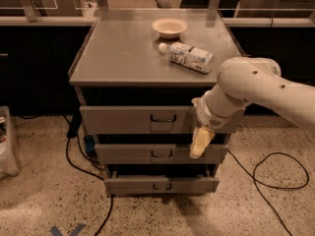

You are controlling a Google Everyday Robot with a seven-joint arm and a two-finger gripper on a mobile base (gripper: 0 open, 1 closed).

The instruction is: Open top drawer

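Observation:
The top drawer (128,120) is the widest grey front, just under the cabinet top, with a small dark loop handle (163,118) at its centre. My gripper (201,142) hangs down in front of the cabinet, to the right of and slightly below that handle. It overlaps the right part of the top drawer front and the second drawer (133,154). It is not touching the handle. My white arm (256,90) comes in from the right and hides the right end of the top drawer.
On the cabinet top (118,53) stand a white bowl (170,27) and a plastic bottle (189,56) lying on its side. A third drawer (133,185) sits lowest. Black cables (275,176) lie on the speckled floor on both sides. A bin (7,144) stands at far left.

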